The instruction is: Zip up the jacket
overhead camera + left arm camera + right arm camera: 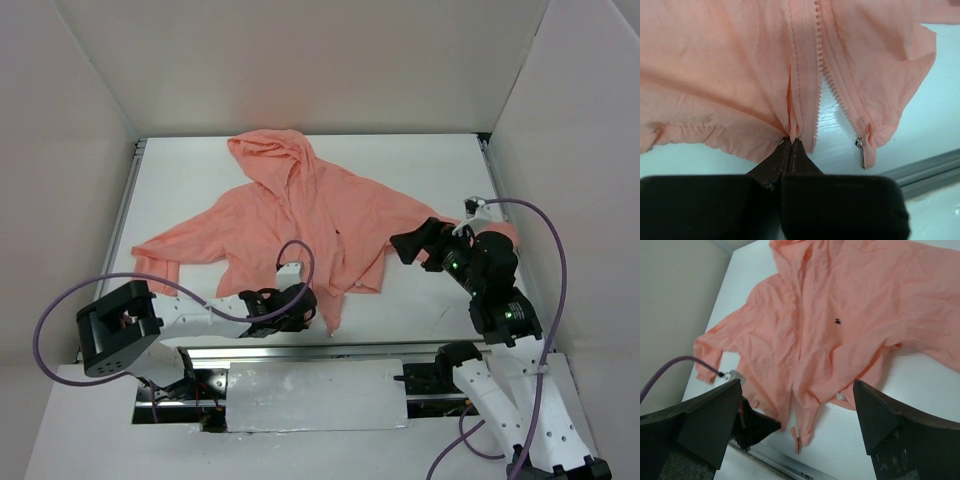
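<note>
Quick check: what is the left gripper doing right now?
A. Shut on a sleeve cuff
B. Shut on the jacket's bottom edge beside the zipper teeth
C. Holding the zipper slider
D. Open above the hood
B: the left wrist view shows the left gripper closed on a fold of the jacket at its bottom edge beside the zipper teeth; the slider hangs free on the other half.

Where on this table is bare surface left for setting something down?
Bare table shows at the far right, beyond a sleeve of the jacket, and at the far left beside the hood. Crowded: the near edge, where the left gripper pinches the hem; the right gripper hangs open above the sleeve on the right.
</note>
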Controlling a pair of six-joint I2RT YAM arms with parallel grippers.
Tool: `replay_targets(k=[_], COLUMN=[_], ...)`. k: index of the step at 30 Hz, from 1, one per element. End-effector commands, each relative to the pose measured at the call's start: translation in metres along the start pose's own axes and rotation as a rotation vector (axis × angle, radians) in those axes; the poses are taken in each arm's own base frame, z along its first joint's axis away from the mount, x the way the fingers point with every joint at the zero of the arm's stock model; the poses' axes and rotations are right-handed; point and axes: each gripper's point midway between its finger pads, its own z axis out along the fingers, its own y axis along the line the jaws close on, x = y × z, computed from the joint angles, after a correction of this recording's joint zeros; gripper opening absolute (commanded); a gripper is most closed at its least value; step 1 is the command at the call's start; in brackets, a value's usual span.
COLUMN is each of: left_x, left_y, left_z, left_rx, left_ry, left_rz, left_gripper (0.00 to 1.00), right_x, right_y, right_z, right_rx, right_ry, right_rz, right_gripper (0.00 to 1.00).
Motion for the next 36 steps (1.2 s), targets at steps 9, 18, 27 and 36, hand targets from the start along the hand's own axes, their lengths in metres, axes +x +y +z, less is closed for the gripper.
replay_targets(k=[9,18,27,36], left_x=[-0.057,-0.068,-0.067,-0.058], left_y=[-0.012,-0.002,0.003,0.009], left_z=[-0.058,-0.096,-0.085,-0.068], left_rx=[0.504,0.782,0.694,0.613], left_ry=[-0.301,-0.463,-0.447,-0.403], left_rz=[-0.288,-0.415,-0.382,-0.354], left_gripper=[0.00,0.00,0.00,0.00], right_x=[0.087,0.175,0.225,0.230], right_y=[0.059,0.094,0.069,0.058], right_z=[0.026,0.034,0.069,0.078], right_rx=[-0.471,-0.656,-0.325,-0.275], right_ry=[0.379,0.561,0.652,0.621], right_rz=[-0.046,-0.046,-0.237,-0.266], right_gripper=[0.89,0.70,0.55,0.47])
